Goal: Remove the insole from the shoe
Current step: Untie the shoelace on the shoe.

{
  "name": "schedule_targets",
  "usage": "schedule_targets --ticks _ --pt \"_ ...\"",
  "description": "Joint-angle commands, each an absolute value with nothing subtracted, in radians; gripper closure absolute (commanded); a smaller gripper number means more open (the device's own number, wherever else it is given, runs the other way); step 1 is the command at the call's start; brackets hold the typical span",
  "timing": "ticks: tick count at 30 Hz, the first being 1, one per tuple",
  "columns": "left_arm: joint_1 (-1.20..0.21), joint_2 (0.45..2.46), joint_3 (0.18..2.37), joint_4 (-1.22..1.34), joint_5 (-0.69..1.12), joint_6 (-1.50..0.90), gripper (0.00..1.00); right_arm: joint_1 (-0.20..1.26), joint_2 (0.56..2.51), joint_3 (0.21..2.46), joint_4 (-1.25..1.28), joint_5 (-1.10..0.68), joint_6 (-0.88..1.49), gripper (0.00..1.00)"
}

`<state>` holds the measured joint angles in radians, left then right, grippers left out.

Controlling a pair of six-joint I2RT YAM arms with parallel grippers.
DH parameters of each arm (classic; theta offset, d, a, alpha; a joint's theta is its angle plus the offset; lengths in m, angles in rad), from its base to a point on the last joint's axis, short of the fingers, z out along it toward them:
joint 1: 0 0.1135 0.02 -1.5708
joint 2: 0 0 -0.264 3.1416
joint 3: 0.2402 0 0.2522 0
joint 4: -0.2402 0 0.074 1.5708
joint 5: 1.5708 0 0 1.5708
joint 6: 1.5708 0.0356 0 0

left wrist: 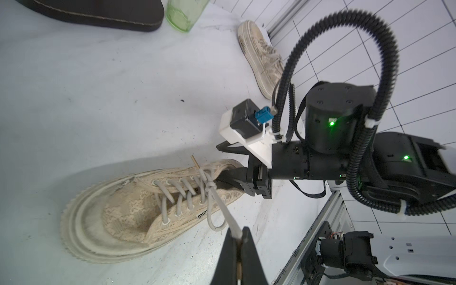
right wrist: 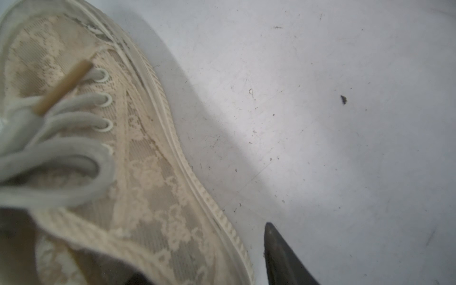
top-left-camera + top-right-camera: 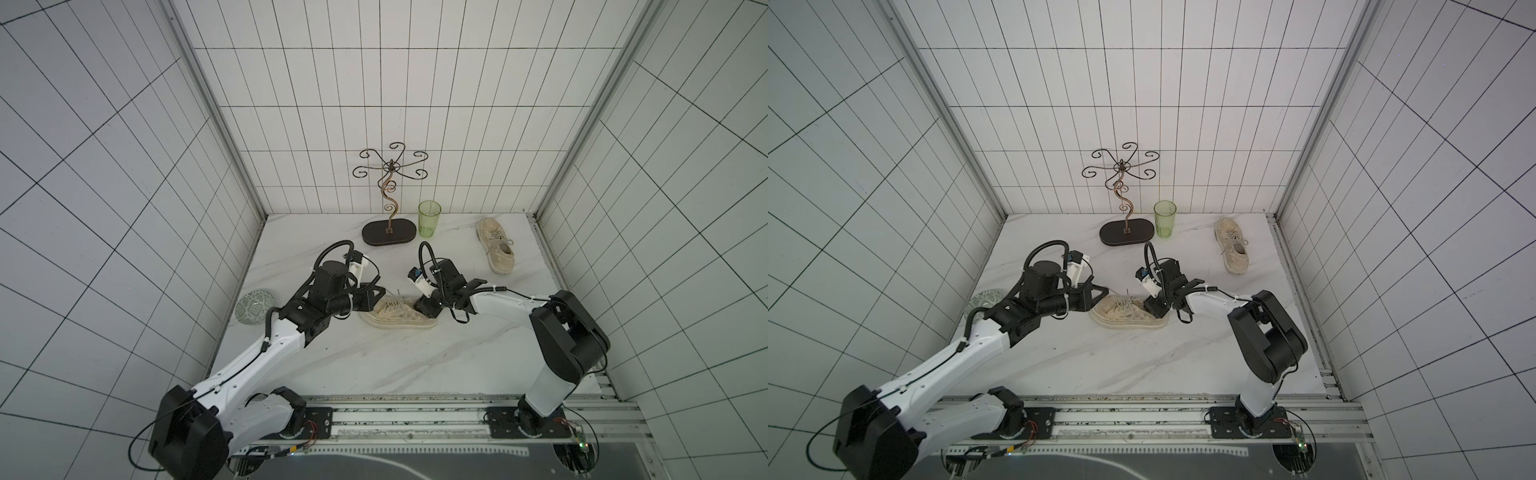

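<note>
Progress: early; the insole was not in view, judged to be inside, nothing drawn out.
Shoe (image 3: 397, 318): on its sole mid-table, toe left, heel right.
Left gripper (image 1: 238, 234): clenched on a taut lace (image 1: 222, 209).
Right gripper (image 1: 218, 164): jaws apart, one finger in the heel opening, one outside.
Remaining: grip the insole, pull it clear.
Green glass (image 3: 429, 218): far side, apparently empty.

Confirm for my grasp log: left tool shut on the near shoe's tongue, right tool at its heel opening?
Not the tongue: the left tool is shut on the near shoe's lace, as the left wrist view shows. The right tool is at its heel opening.
</note>
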<state>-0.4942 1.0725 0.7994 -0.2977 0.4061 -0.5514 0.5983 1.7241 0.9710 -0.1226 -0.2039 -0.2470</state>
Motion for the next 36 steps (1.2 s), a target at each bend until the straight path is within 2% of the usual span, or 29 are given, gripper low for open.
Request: schedule_targets --ticks 1,6,23,32,34,36 --pt "-0.451 1.01 0.845 -0.323 0.391 -0.521 1.0 0.598 1.769 1.01 -0.166 -0.147 -0.246 0.47" --pt "-0.406 0.986 0.885 -0.373 0.395 -0.494 1.0 0.598 1.772 1.009 -0.166 -0.156 -0.241 0.47" --pt "-0.393 0.968 0.998 -0.42 0.401 -0.494 1.0 0.599 1.779 0.999 -0.167 -0.17 -0.233 0.47" --pt "-0.357 0.969 0.988 -0.428 0.387 -0.484 0.99 0.598 1.775 0.997 -0.171 -0.185 -0.233 0.47" --pt "-0.345 0.978 0.963 -0.429 0.376 -0.485 0.89 0.598 1.762 1.002 -0.175 -0.199 -0.235 0.47" --pt "-0.336 0.99 0.923 -0.431 0.358 -0.493 0.68 0.598 1.739 1.01 -0.185 -0.215 -0.236 0.45"
